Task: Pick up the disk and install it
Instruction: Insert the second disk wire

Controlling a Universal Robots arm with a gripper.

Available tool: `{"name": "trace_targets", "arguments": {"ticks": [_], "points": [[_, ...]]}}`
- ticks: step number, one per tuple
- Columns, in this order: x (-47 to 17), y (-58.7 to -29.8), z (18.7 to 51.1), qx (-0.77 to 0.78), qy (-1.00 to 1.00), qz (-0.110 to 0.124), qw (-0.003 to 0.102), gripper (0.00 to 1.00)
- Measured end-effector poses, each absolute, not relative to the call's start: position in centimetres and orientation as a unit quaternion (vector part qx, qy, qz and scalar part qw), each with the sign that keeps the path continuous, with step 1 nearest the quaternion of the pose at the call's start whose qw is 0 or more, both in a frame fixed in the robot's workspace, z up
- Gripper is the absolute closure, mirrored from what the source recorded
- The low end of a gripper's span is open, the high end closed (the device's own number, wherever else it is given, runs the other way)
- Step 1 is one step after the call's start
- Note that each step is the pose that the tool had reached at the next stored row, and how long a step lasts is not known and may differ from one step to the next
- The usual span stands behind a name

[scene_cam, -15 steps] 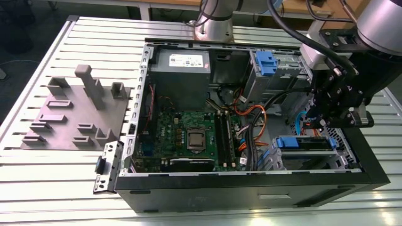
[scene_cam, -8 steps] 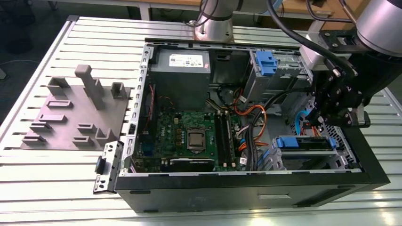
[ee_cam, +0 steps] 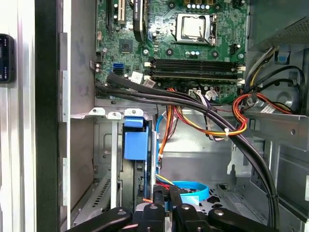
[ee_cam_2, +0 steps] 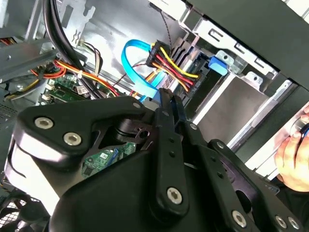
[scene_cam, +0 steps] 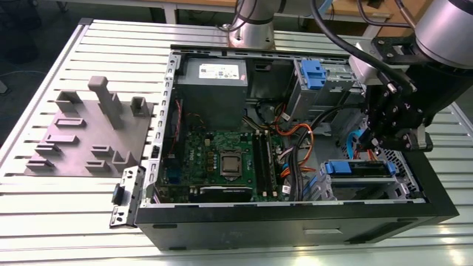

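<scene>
The disk (scene_cam: 358, 168) sits in the drive cage at the near corner of the open computer case (scene_cam: 296, 221), on the exterior view's right. Its blue carrier end (ee_cam: 135, 142) faces the case's inside, and it also shows as a blue tab (ee_cam_2: 218, 63) in the second wrist view. My gripper (scene_cam: 378, 145) hangs inside the case just behind and above that cage, a short way from the disk. In both wrist views its fingers (ee_cam_2: 169, 104) stand nearly closed with a cable between them. The gripper (ee_cam: 167, 192) points towards the cage floor beside a blue flat cable (ee_cam: 190, 188).
Black, red and yellow cable bundles (ee_cam: 203, 113) cross between my gripper and the motherboard (scene_cam: 229, 160). A grey power supply (scene_cam: 212, 83) and a second blue latch (scene_cam: 314, 75) sit at the case's far side. A grey fixture plate (scene_cam: 88, 133) lies on the slatted table. A person's hand (ee_cam_2: 294, 150) is outside the case.
</scene>
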State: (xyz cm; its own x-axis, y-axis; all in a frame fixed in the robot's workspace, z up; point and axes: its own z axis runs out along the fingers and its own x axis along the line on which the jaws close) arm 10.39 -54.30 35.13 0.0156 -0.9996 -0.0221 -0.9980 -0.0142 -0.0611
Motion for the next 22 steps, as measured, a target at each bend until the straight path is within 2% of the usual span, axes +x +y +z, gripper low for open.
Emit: {"name": "trace_targets", "arguments": {"ticks": [4, 9, 22], "points": [[10.17, -54.93, 34.83, -0.713, 0.700, -0.013, 0.032, 0.84], [10.07, -55.21, 34.55, -0.714, 0.699, -0.006, 0.040, 0.84], [10.06, -55.22, 34.54, -0.714, 0.699, -0.006, 0.041, 0.84]]}}
